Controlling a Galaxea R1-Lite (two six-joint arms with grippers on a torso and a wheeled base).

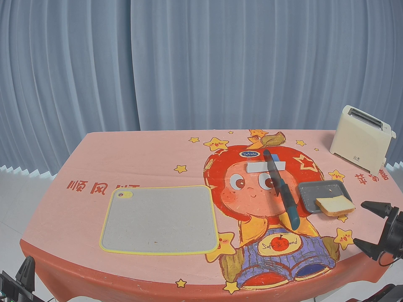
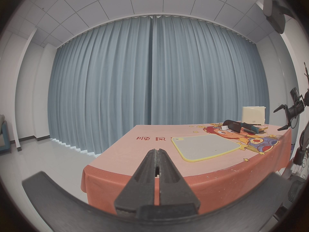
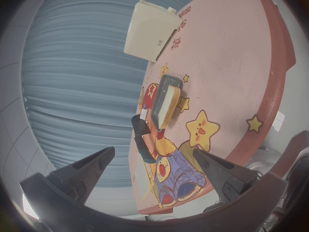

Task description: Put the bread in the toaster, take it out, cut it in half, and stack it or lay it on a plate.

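while the left gripper [image 2: 157, 152] is pressed together, the right gripper [image 1: 359, 223] hangs spread at the table [image 1: 147, 156] edge.

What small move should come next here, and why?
Probably ease the right gripper toward the bread. Its fingers stand open just off the edge of the table, near the slice, which lies on the grey tray, overhanging its corner; the toaster stands farther back on that side.
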